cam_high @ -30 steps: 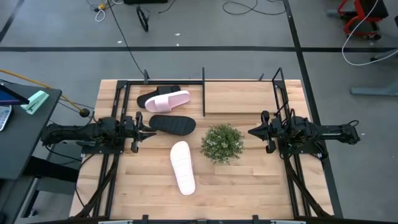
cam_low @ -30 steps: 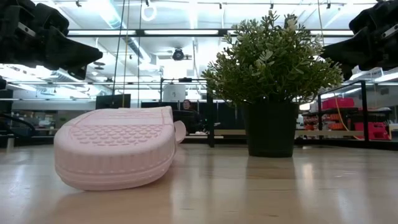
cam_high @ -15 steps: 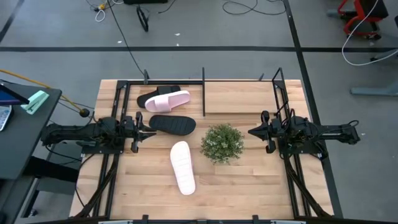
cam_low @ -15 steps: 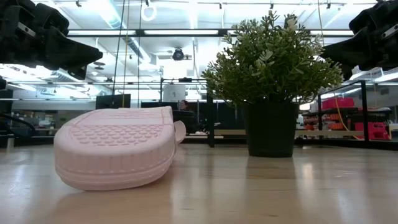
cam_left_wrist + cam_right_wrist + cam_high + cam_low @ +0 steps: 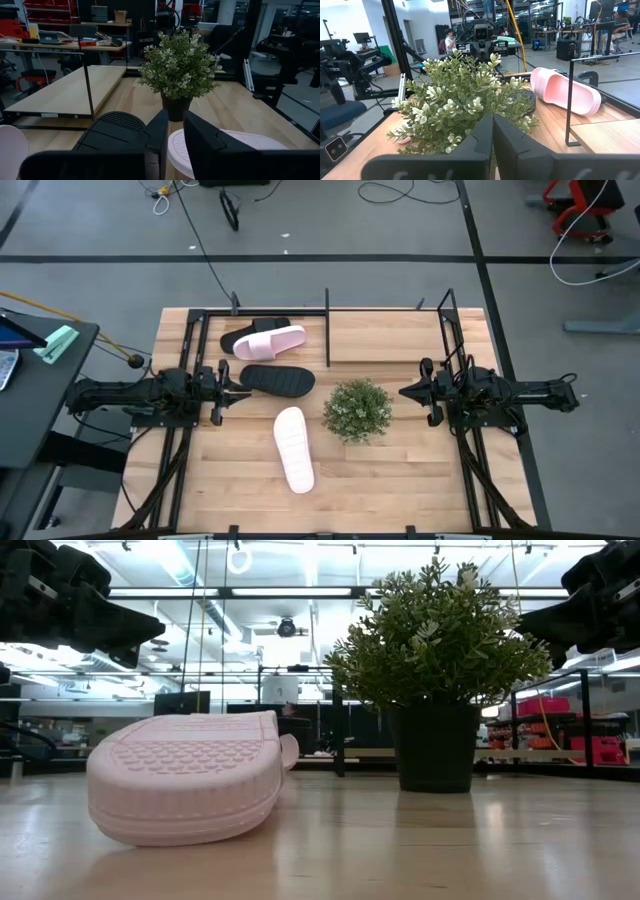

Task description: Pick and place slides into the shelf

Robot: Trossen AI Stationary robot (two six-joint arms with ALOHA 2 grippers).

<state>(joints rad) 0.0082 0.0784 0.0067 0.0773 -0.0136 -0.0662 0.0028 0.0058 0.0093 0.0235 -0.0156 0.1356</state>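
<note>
Pink slide (image 5: 294,448) lies upside down on the tabletop (image 5: 400,470); left hand (image 5: 243,383) slightly parted, right hand (image 5: 405,392) closed, both empty.

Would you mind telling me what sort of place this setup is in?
Most likely a robotics lab or workshop: a wooden table flanked by two robot arms, cables trailing over the grey floor, and workbenches with equipment in the room behind.

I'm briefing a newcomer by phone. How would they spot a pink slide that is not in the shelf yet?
Start at the small green bushy plant in its dark pot, near the middle of the wooden table. Just left of it, toward the near edge, lies the pale pink slide, alone on bare wood. Unlike the other pink slide beside the black metal shelf, it lies sole-up.
</note>
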